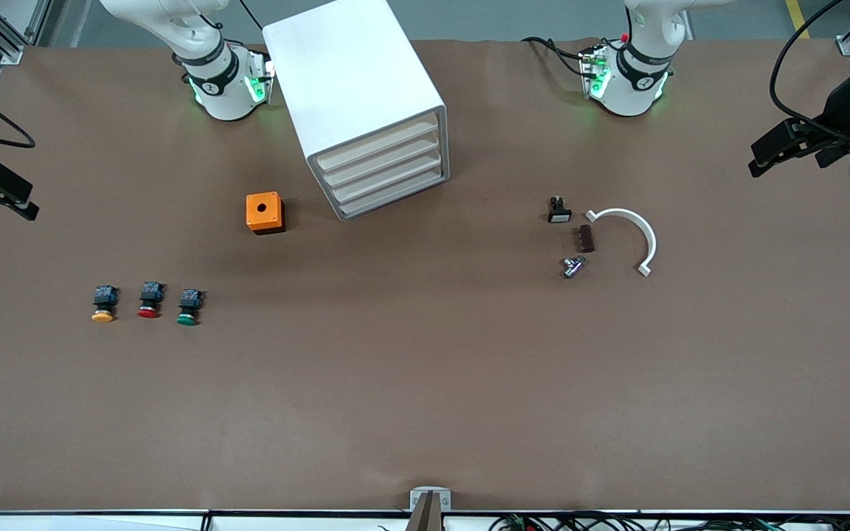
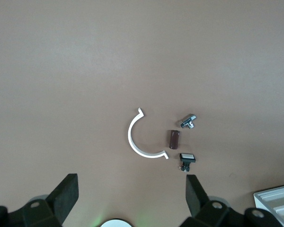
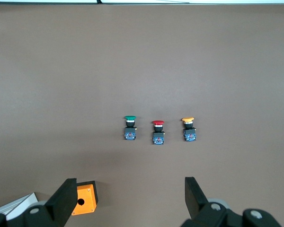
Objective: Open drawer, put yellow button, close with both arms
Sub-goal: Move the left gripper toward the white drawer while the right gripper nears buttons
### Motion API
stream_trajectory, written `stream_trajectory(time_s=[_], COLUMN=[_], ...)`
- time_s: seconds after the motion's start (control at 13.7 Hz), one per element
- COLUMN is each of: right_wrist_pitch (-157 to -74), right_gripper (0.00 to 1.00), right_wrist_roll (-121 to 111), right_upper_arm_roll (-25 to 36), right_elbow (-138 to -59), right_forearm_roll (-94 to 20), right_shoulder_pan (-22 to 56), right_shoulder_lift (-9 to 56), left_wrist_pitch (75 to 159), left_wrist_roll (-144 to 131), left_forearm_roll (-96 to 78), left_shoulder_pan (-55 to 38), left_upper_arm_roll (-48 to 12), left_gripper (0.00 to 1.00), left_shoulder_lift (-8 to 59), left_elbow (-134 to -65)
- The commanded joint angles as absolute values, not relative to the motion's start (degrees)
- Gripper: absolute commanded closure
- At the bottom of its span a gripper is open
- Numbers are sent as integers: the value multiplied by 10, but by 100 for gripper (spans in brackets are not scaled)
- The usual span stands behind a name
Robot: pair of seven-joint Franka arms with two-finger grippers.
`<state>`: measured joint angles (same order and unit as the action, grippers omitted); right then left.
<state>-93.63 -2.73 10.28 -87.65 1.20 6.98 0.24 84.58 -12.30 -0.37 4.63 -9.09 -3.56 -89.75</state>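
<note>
The white cabinet [image 1: 355, 88] stands between the two arm bases, its four drawers all pushed in. The drawer [image 1: 379, 147] is the uppermost one. The yellow button [image 1: 103, 304] [image 3: 188, 128] lies toward the right arm's end of the table, beside a red-capped button [image 1: 149, 299] and a green-capped button [image 1: 189, 307]. My right gripper [image 3: 130, 196] hangs open and holds nothing, high over the right arm's end of the table. My left gripper [image 2: 132, 194] hangs open and holds nothing, high over the left arm's end. Neither touches anything.
An orange box [image 1: 264, 212] with a hole sits beside the cabinet, nearer the front camera. Toward the left arm's end lie a white arc clip [image 1: 628, 236], a small black switch [image 1: 558, 210], a brown block [image 1: 586, 238] and a metal fitting [image 1: 572, 266].
</note>
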Motion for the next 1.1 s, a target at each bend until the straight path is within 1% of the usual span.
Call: stream_trajectory(time_s=[0.0,0.15,0.29,0.44,0.59,0.73,0.8,0.88,1.02], right_wrist_pitch=[-929,-929,-929,-929,-929,-931,-931,-932,-934], right_gripper=[0,0,0,0,0,0,0,0,0], right_wrist_roll=[-28,-28,-28,-28,-28,-33,-33,-33,-33], right_upper_arm_roll=[103,103,103,104,105,105,105,106,105], right_elbow=[-864,-864,-864,-864,-864,-863,-863,-864,-864], right_forearm_roll=[17,17,17,17,17,18,18,19,54], right_shoulder_pan=[68,68,68,67,66,54,48,45,41], right_shoulder_lift=[8,8,8,8,8,8,8,13,38], left_wrist_pitch=[828,828,838,848,862,862,863,866,893], left_wrist_roll=[-120,-124,-127,-126,-120,-128,-128,-134,-210], left_forearm_roll=[5,4,4,4,4,4,4,3,1], left_shoulder_pan=[48,47,45,45,46,42,40,40,29], left_upper_arm_roll=[-96,-97,-97,-96,-95,-96,-96,-95,-98], left_gripper=[0,0,0,0,0,0,0,0,0], left_shoulder_lift=[-29,-27,6,65,99,155,172,193,221], left_elbow=[-883,-883,-882,-875,-857,-814,-797,-783,-780])
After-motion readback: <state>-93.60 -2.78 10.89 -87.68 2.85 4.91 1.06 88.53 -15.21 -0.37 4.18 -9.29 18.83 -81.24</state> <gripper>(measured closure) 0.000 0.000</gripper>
